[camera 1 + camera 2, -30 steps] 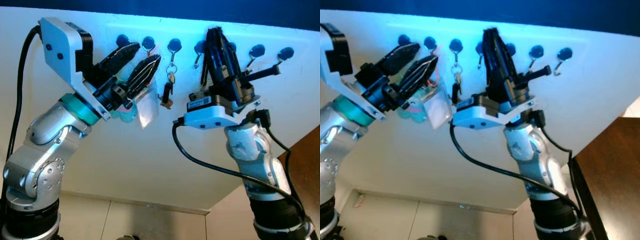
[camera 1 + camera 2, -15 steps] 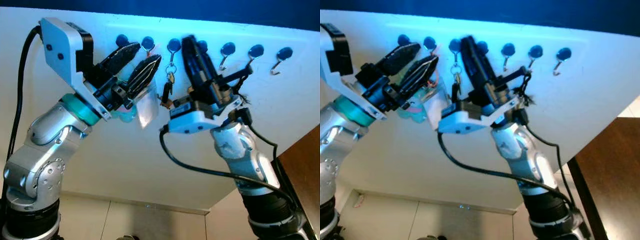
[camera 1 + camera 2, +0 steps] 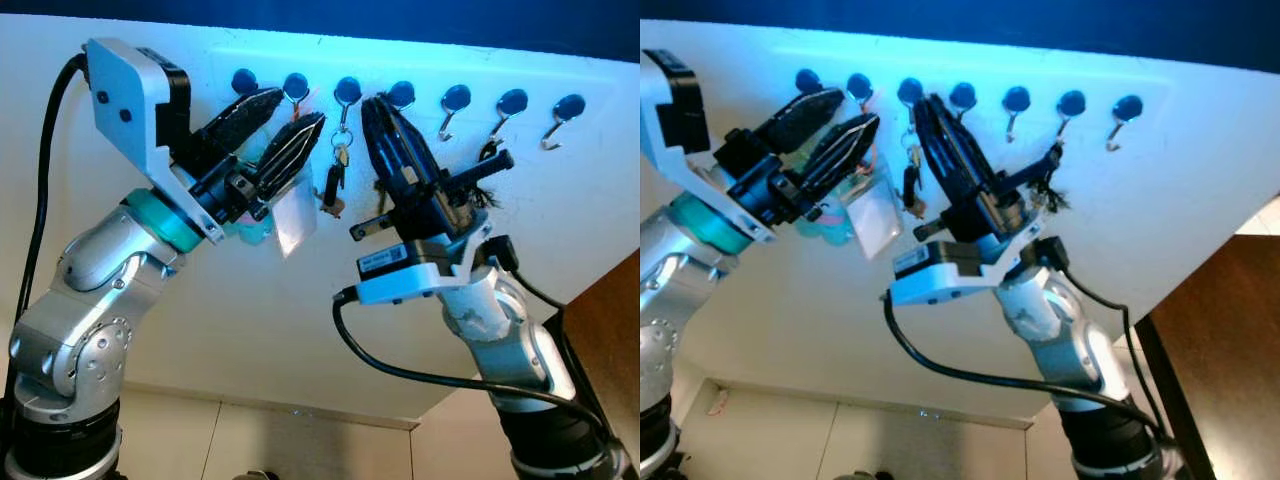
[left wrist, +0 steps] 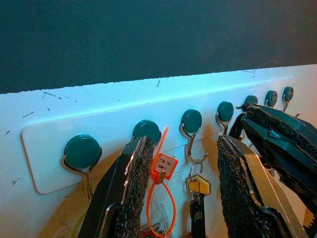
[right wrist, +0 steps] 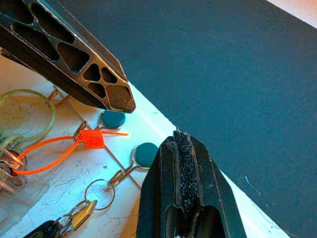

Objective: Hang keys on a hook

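A bunch of keys (image 3: 337, 172) on a ring hangs from the third blue-capped hook (image 3: 347, 91) of a row on a white strip (image 4: 44, 148); the keys (image 4: 197, 187) also appear in the left wrist view. My left gripper (image 3: 295, 106) is open just left of them, its fingers on either side of the second hook (image 4: 146, 132) and its orange tag (image 4: 163, 167). A clear badge holder (image 3: 292, 215) hangs below that tag. My right gripper (image 3: 373, 101) is shut, tips up by the fourth hook (image 3: 401, 94), just right of the keys. I see nothing between its pads (image 5: 182, 148).
Three hooks, the middle one with a black tasselled cord on it, continue to the right on the strip. A dark blue wall (image 5: 237, 74) runs above the white surface. Brown wooden furniture (image 3: 612, 320) stands at the lower right.
My right gripper has swung left along the hook row, from about the fifth hook to beside the hanging keys. The left arm has stayed still.
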{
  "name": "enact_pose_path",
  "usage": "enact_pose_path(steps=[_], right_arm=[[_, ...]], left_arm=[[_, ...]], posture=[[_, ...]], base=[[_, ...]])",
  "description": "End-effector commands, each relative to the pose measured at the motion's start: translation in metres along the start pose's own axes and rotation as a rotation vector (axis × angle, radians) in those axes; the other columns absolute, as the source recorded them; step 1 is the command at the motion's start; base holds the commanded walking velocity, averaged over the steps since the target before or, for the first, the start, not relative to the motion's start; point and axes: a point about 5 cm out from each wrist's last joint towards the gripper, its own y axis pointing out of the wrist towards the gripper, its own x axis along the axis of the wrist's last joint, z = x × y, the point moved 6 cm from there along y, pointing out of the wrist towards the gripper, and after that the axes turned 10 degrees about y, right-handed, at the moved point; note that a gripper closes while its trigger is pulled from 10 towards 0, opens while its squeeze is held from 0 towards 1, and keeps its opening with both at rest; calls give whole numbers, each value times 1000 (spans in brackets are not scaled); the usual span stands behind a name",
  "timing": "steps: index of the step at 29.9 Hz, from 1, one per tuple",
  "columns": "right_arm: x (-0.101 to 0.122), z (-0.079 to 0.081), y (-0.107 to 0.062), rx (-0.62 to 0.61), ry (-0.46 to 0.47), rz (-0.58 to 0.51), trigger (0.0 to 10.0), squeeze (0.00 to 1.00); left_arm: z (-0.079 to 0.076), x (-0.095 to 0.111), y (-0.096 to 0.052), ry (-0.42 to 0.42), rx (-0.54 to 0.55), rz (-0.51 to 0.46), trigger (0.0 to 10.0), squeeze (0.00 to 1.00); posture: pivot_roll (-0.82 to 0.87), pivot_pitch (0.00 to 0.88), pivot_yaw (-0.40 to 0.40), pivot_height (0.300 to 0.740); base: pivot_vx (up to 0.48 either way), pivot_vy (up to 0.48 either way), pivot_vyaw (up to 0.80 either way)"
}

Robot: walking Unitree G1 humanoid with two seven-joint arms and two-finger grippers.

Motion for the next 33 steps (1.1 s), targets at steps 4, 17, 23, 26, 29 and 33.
enact_pose_path(steps=[4, 17, 23, 26, 29, 33], right_arm=[[-2, -12, 1, -72, 34, 15, 10000, 0], [0, -16, 0, -96, 52, 14, 10000, 0], [0, -16, 0, -99, 61, 13, 10000, 0], [2, -18, 0, -111, 71, 6, 10000, 0], [6, -19, 1, -120, 82, -8, 10000, 0], [8, -19, 1, -117, 91, -17, 10000, 0]], left_arm=[[-1, -2, -2, -2, -9, 7, 10000, 0], [-2, -2, -2, 0, -11, 9, 10000, 0], [-2, -2, -2, 1, -11, 8, 10000, 0], [-2, -2, -2, 1, -11, 10, 10000, 0], [-2, -2, -2, 1, -12, 9, 10000, 0], [-2, -2, -2, 1, -12, 9, 10000, 0]], posture=[[40, 0, 93, 740], [42, 0, 95, 740], [42, 0, 95, 740], [42, 0, 95, 740], [43, 0, 96, 740], [43, 0, 96, 740]], base=[[0, 0, 0], [0, 0, 0], [0, 0, 0], [0, 0, 0], [0, 0, 0], [0, 0, 0]])
